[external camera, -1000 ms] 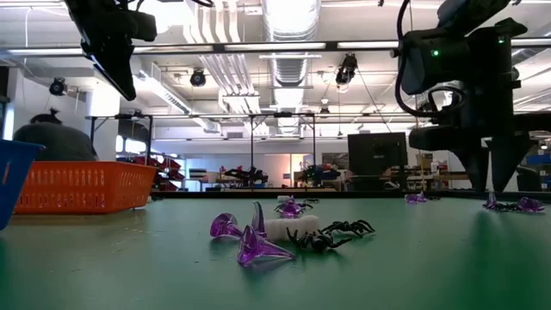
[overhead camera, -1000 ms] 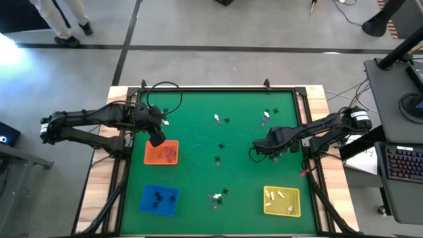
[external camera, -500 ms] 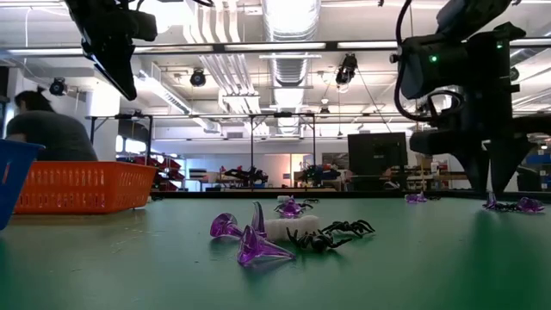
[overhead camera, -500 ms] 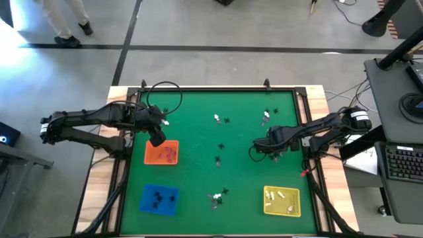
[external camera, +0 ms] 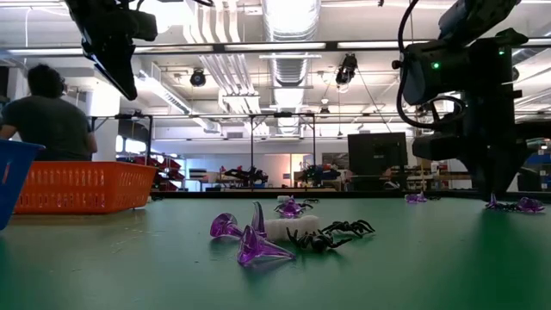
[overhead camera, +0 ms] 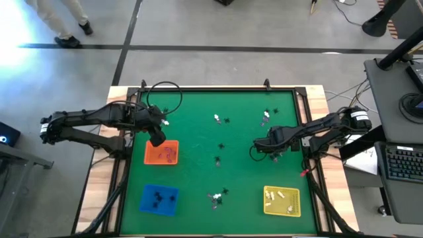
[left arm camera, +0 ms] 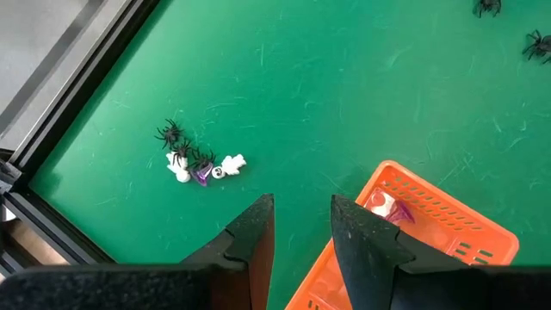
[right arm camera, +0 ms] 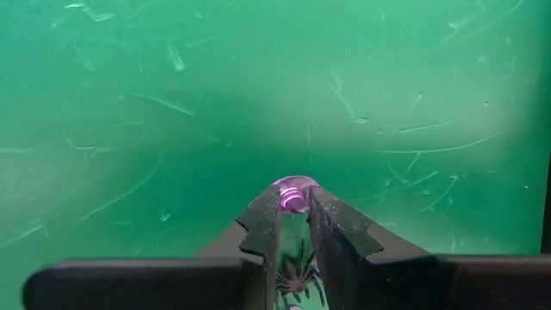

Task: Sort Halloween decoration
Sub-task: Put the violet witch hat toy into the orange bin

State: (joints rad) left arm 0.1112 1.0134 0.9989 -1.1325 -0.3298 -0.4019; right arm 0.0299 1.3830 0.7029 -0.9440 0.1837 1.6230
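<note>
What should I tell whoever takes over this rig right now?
Right hand: down at the green table, fingers closed around a purple trinket.
Left hand: open, empty, hovering at the orange tray's edge.
Done: some pieces lie in the orange tray, blue tray and yellow tray.
Left: loose clusters at mid-table, near the front edge, at the back and beside the left arm.

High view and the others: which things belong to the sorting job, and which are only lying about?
Job:
- loose trinkets on the green mat
- purple trinket in the shut right pincer
- open left pincer, up by the orange tray
- blue tray
- yellow tray

Lying about:
- black cable loop
- keyboard on the side desk
- person in the room beyond
</note>
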